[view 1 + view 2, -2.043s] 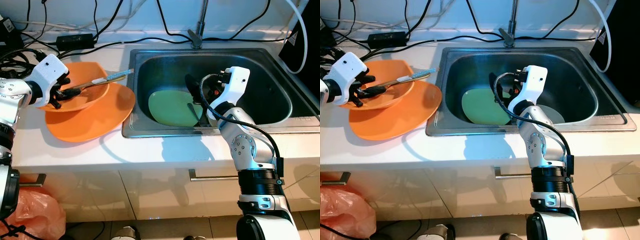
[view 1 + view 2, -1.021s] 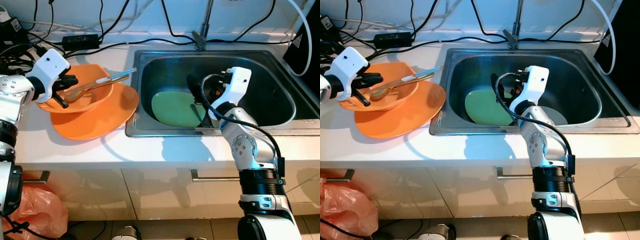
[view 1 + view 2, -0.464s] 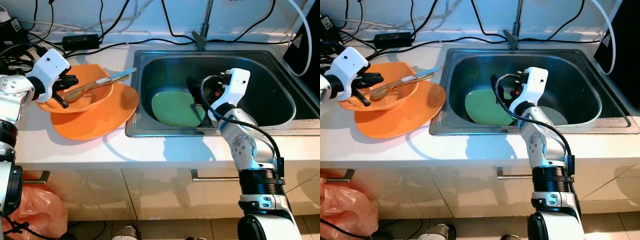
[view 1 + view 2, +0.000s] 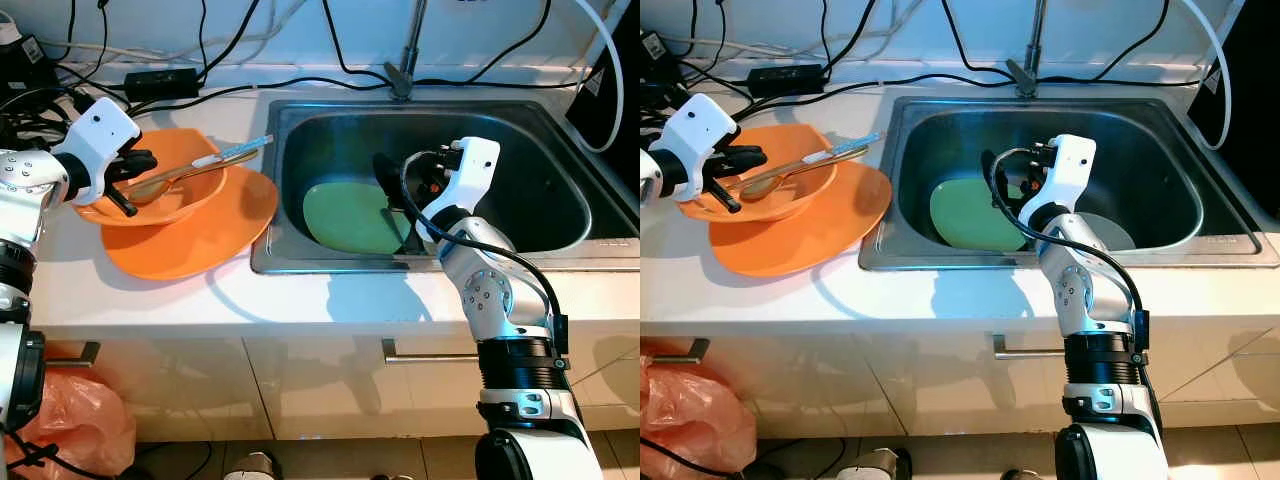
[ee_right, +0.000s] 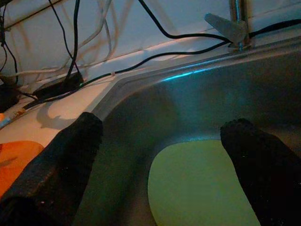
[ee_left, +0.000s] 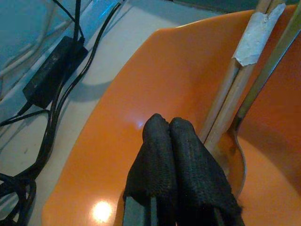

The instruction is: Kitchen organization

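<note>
Left eye view gives me my landmark, the stainless steel sink basin, and I place everything off it. Down on the basin floor lies the flat round pale green plate, toward the counter-side wall, and my right gripper hangs well above the plate's right edge, its two black fingers spread wide apart with nothing between them. In the right wrist view the plate sits squarely in the gap between those fingers and beyond their tips, so I judge the coming move to be a reach forward and down onto the plate's rim; the right arm is plainly the nearer one for that. The right forearm stands bent up from the cabinet front and folds over the sink's front lip, wrist almost level over the basin. On the white countertop to the left of the sink rests a shallow orange plastic bowl stacked on a wide orange plastic plate. Across the bowl lie a metal spoon and a pair of wooden chopsticks bound with white tape, their long axis running from the bowl toward the sink's back corner. My left gripper sits over the bowl's far side from the sink, fingers pressed together and clamping nothing, tips beside the chopsticks.
</note>
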Controlling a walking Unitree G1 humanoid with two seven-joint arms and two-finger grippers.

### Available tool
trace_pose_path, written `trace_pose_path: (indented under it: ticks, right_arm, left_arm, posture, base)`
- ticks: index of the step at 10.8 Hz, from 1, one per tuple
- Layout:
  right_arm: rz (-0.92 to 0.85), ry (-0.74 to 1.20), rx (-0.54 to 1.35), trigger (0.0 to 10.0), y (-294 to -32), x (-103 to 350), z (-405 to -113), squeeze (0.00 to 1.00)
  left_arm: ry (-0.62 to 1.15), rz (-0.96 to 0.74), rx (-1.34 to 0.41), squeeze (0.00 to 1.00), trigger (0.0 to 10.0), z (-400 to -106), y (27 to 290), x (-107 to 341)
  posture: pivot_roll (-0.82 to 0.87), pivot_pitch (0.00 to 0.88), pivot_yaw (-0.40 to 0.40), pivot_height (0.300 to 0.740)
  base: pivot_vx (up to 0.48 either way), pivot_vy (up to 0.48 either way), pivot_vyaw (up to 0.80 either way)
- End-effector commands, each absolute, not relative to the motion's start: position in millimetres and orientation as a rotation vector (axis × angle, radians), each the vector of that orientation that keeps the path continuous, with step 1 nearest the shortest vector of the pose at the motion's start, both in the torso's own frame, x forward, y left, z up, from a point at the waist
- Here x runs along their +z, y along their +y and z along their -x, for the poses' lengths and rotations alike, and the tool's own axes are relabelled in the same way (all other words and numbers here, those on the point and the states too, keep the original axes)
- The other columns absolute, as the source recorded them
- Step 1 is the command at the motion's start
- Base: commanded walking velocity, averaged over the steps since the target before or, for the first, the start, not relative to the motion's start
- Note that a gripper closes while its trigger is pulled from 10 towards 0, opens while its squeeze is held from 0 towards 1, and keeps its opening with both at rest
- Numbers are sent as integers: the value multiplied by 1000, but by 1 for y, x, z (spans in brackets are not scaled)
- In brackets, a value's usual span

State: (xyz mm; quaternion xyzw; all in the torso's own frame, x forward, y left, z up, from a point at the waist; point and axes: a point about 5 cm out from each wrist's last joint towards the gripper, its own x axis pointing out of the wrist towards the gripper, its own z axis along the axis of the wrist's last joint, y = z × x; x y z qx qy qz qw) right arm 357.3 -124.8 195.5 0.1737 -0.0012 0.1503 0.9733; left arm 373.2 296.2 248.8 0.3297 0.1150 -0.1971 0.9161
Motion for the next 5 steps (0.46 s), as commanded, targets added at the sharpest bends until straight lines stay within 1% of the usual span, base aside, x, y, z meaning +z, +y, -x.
trace_pose_path:
  ticks: [1, 2, 3, 5]
  right_arm:
    - [-344, 5, 293, 10000, -126, 195, -358, 0]
    - [-346, 11, 291, 10000, -125, 192, -357, 0]
    - [-346, 10, 289, 10000, -125, 192, -357, 0]
    - [-347, 10, 288, 10000, -125, 192, -357, 0]
  left_arm:
    - [164, -712, -407, 1000, 10000, -373, 298, 264]
    - [33, -735, -366, 0, 10000, -374, 297, 289]
    - [-6, -746, -319, 0, 10000, -378, 293, 289]
    - [-31, -732, -298, 0, 10000, -381, 288, 287]
  posture:
    - [137, 76, 39, 740]
    - [135, 75, 39, 740]
    - [134, 75, 41, 740]
    - [134, 76, 42, 740]
  base:
    - [0, 0, 0]
    - [0, 0, 0]
    - [0, 0, 0]
    - [0, 0, 0]
